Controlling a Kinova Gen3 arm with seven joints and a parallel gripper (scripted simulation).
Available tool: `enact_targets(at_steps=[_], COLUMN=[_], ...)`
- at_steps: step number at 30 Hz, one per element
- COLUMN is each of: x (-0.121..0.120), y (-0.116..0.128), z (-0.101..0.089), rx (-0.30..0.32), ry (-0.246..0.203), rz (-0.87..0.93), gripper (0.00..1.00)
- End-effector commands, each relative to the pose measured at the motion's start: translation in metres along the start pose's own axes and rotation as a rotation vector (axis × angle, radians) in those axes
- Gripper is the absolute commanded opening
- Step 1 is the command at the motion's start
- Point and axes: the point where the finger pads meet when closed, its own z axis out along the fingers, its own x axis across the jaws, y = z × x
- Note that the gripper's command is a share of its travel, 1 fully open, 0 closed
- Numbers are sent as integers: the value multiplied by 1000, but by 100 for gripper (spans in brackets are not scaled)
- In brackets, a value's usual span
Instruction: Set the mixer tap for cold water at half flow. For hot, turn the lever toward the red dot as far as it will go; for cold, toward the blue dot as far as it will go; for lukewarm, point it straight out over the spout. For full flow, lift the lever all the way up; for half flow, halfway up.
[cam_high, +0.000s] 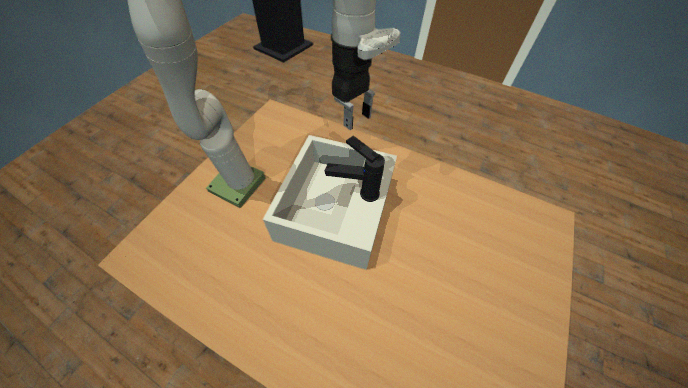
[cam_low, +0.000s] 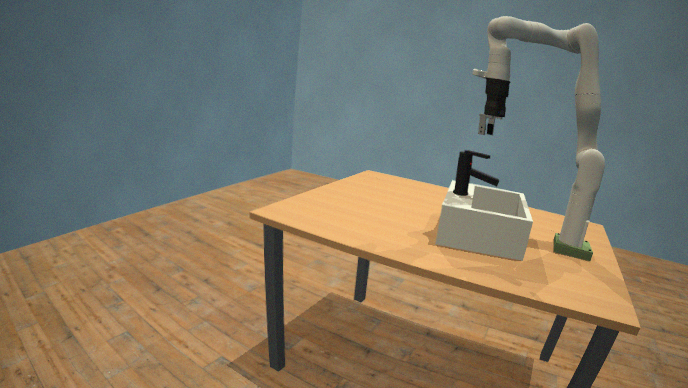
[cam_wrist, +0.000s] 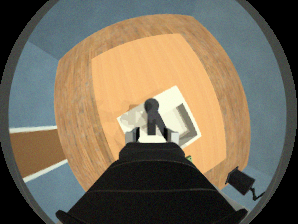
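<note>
hanging high over bench, my gripper (cam_low: 486, 125) spread wide, pinching nothing, open air between it and lever (cam_high: 364, 148) below. tap (cam_high: 370, 181) stands on sink (cam_high: 320, 239) rim, sink mid-bench nearer my base plate (cam_high: 218, 189) edge. wide bare wood toward opposite edge and near corners. bench (cam_low: 350, 210) on dark legs, plank floor, blue walls. wrist view: own body blocks lower half, fingertips visible; lever dots hard to make out.

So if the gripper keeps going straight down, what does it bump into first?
Most likely the tap's lever. The open gripper hangs above it, pointing down, and the wrist view shows the lever right below the fingers. Depth is hard to judge, so it might just miss.
</note>
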Motion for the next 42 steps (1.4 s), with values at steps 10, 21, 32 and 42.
enact_targets(at_steps=[10, 21, 32, 42], x=[0, 0, 0, 0], y=[0, 0, 0, -1], z=[3, 14, 32, 44], rx=[0, 0, 0, 0], ry=[-3, -3, -3, -3], rz=[0, 0, 0, 0], gripper=[100, 100, 100, 100])
